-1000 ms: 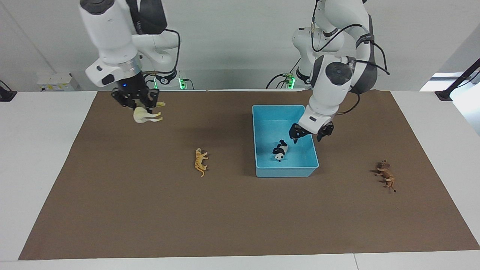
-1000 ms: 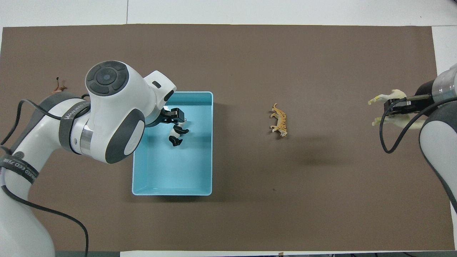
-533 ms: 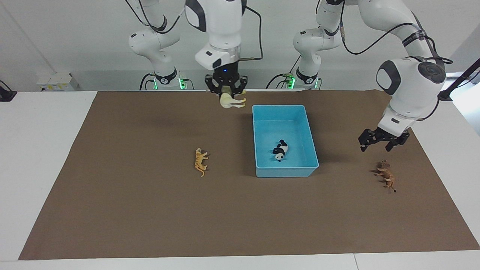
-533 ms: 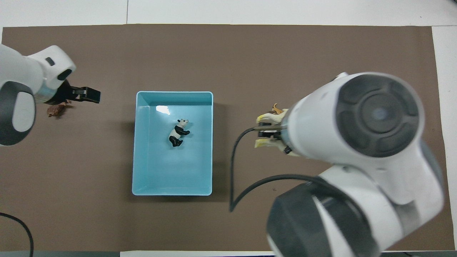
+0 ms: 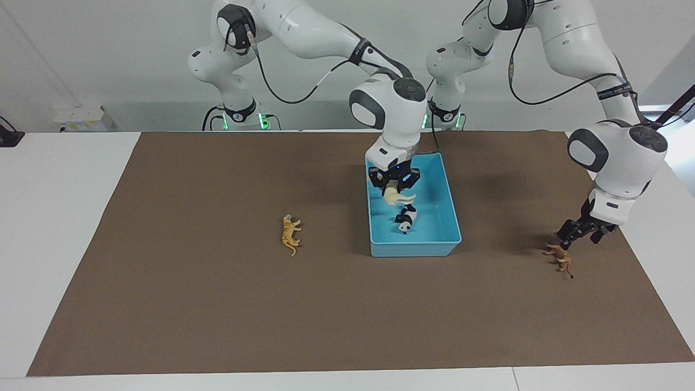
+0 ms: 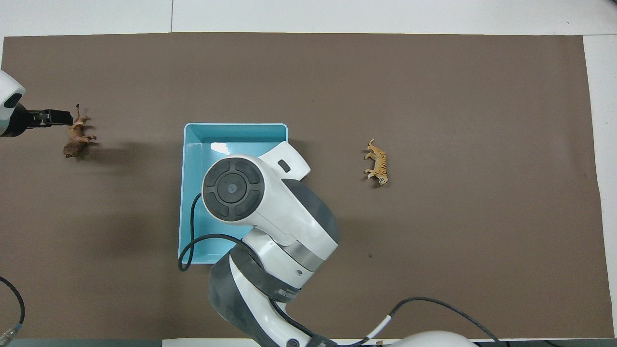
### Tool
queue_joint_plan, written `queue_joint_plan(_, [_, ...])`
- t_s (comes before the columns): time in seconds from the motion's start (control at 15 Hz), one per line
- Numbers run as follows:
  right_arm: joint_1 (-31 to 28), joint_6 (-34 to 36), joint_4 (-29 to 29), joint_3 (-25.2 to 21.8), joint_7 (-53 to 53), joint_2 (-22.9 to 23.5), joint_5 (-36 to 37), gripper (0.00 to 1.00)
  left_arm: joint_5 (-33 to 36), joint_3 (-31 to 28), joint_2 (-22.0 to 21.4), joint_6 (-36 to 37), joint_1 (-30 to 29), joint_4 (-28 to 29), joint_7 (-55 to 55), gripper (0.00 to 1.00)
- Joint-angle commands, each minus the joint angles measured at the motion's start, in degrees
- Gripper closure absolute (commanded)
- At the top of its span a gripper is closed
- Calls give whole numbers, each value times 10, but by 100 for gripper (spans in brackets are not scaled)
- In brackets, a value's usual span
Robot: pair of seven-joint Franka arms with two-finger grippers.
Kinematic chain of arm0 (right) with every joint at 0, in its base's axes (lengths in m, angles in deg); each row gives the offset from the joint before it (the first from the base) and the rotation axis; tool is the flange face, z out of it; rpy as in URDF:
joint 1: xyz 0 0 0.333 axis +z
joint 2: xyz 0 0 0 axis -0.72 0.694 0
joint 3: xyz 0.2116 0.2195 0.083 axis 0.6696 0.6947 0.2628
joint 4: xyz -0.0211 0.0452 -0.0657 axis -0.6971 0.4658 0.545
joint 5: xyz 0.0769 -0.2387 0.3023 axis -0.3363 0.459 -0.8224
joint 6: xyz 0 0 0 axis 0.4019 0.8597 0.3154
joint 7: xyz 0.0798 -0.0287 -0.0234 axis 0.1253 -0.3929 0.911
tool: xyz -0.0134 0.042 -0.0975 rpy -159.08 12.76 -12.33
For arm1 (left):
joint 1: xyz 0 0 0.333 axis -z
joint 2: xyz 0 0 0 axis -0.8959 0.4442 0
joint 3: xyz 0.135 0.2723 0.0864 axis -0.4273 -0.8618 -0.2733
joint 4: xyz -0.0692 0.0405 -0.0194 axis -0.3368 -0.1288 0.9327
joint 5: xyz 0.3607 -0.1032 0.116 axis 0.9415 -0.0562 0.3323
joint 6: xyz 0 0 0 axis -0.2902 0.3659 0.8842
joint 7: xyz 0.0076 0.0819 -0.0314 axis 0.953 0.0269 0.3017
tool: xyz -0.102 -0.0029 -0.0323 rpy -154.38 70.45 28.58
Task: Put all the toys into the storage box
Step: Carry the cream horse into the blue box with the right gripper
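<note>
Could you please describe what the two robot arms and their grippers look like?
Both arms are glossy white with rounded segments, dark grey joint caps and black cables looped along the outside. The left arm carries a grey band with lettering near its wrist. The right gripper and the left gripper are small, black and two-fingered; a blue light glows on the right one. Green lights shine at both bases.

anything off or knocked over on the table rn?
Nothing damaged. The tiger and lion lie on their sides on the mat, the panda likewise in the storage box. Right gripper holds the horse over the box; left gripper is above the lion.
</note>
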Motion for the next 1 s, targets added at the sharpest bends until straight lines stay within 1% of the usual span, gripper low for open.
queue_joint_plan(0.0, [17, 15, -34, -2, -15, 13, 7, 100, 2, 7, 13, -11, -2, -13, 46, 0])
queue_joint_plan(0.07, [21, 14, -33, -2, -31, 13, 5, 100, 2, 7, 18, -17, 0, -13, 61, 0])
queue_joint_plan(0.13, [23, 17, -34, -2, -56, 13, 5, 79, 2, 7, 23, -30, 0, -10, 64, 0])
queue_joint_plan(0.2, [23, 19, -32, -2, -73, 11, 6, 9, 2, 7, 26, -38, 1, -10, 64, 0])
queue_joint_plan(0.27, [29, 28, -35, -2, -84, 11, 4, 0, 8, 6, 33, -40, 4, -10, 63, 0])
queue_joint_plan(0.4, [24, 61, -46, -3, -104, 11, 5, 0, 22, 6, 36, -46, -1, -9, 58, 0])
queue_joint_plan(0.47, [21, 86, -64, -2, -113, 10, 4, 0, 30, 6, 39, -50, -2, -9, 58, 0])
queue_joint_plan(0.6, [-1, 142, -90, -3, -116, -4, -24, 0, 37, 6, 55, -65, 2, -8, 59, 0])
queue_joint_plan(0.73, [-36, 196, -94, -4, -99, -51, -30, 0, 37, 6, 62, -67, 4, -8, 60, 0])
queue_joint_plan(0.87, [-71, 219, -91, -5, -51, -90, -27, 0, 37, 6, 62, -65, 4, -7, 59, 0])
queue_joint_plan(0.93, [-93, 224, -78, -6, -19, -109, -27, 0, 37, 6, 62, -65, 5, -3, 60, 3])
